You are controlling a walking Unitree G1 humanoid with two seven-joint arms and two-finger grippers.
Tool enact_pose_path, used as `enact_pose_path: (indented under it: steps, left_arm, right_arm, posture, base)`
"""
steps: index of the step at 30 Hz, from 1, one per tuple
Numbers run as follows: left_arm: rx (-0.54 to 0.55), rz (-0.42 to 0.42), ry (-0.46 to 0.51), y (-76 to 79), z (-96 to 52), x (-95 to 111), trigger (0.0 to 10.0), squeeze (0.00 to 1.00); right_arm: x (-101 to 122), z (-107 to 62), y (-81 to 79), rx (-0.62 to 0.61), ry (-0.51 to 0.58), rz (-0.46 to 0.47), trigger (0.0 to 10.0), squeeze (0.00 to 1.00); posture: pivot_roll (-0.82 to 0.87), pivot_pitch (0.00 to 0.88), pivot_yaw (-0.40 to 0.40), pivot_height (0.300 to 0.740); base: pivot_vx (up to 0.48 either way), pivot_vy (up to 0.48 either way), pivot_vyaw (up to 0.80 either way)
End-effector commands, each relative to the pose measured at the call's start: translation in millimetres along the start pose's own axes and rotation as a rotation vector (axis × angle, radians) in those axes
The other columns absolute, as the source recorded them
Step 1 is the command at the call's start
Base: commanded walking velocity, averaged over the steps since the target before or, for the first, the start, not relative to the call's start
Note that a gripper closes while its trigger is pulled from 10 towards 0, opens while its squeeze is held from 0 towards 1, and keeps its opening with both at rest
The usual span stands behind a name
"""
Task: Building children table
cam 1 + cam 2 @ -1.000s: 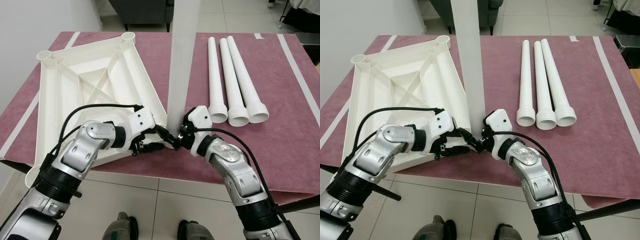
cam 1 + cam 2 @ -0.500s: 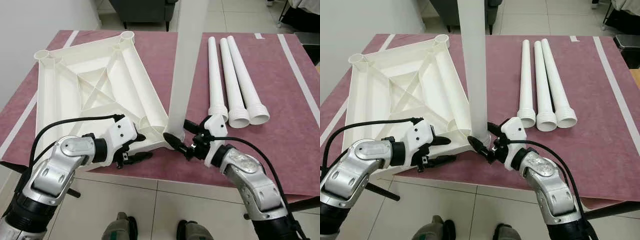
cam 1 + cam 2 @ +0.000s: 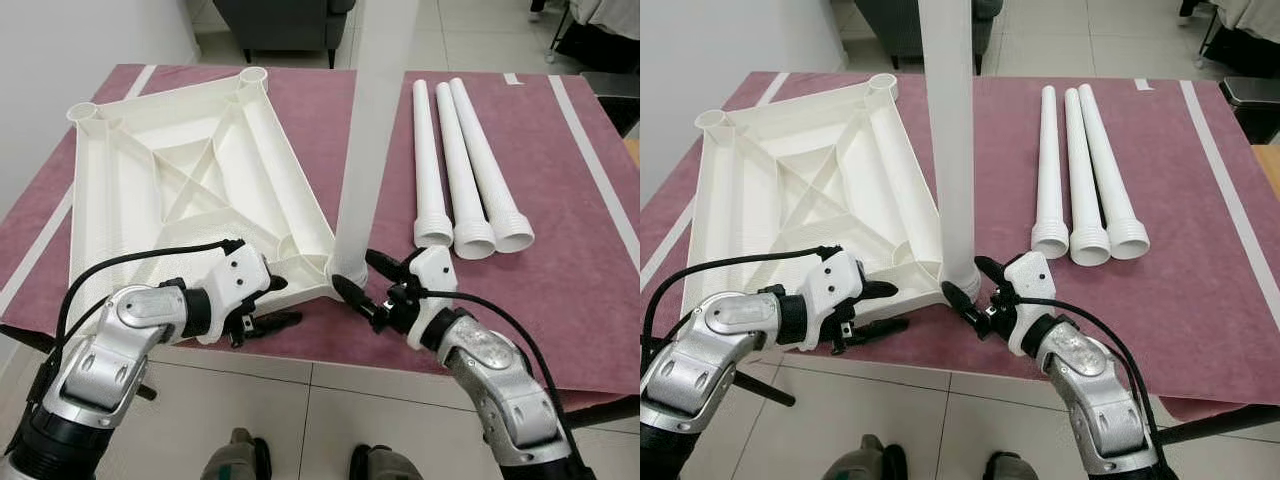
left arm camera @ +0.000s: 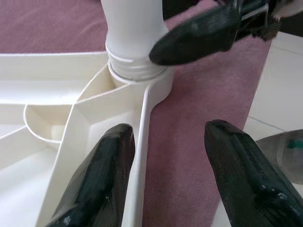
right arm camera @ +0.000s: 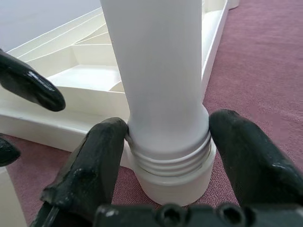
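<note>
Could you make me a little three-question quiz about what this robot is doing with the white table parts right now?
1. How many loose legs lie on the mat?
2. True or false: the upright leg stands in a corner socket of the upturned tabletop.
3. Which gripper has its fingers around the upright leg's threaded base: A) left gripper B) right gripper?

Key: 1. Three. 2. True. 3. B.
</note>
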State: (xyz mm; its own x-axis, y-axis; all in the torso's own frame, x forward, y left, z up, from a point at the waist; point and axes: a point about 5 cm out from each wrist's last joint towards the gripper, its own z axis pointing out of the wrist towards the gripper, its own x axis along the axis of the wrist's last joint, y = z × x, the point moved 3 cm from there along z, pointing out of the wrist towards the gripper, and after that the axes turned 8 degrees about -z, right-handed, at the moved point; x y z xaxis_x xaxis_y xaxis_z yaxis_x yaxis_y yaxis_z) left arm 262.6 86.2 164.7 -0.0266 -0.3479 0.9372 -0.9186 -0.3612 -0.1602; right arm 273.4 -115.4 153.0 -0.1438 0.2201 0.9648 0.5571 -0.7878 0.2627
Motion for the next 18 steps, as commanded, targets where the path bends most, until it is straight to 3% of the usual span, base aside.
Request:
enact_pose_path:
  steps: [1, 7, 15, 18]
  left_arm:
    - [0.208, 0.011, 0.024, -14.3, -5.2, -0.2, 10.0, 0.00]
    - [0.220, 0.026, -0.016, -14.2, -8.0, -10.8, 10.0, 0.00]
    - [0.283, 0.051, -0.056, -38.8, 0.1, -16.1, 10.0, 0.00]
    - [0.292, 0.050, -0.056, -42.1, 1.0, -16.3, 10.0, 0.00]
  right_arm:
    - [-18.2, -4.2, -2.7, -0.027, -0.073, 0.017, 10.0, 0.00]
    - [-9.7, 0.7, 4.2, -0.071, -0.024, 0.045, 10.0, 0.00]
    - [6.9, 3.5, -19.6, 0.163, 0.033, 0.003, 10.0, 0.00]
    - [7.1, 3.3, -20.4, 0.176, 0.033, -0.005, 10.0, 0.00]
  posture:
    - [0.01, 0.082, 0.059, 0.740]
    - [0.00, 0.056, 0.072, 0.740]
    - [0.00, 0.035, 0.074, 0.740]
    - [0.00, 0.035, 0.074, 0.740]
  base:
    - [0.000, 0.000, 0.00]
    - [0.000, 0.000, 0.00]
    - [0.000, 0.000, 0.00]
    - [0.000, 0.000, 0.00]
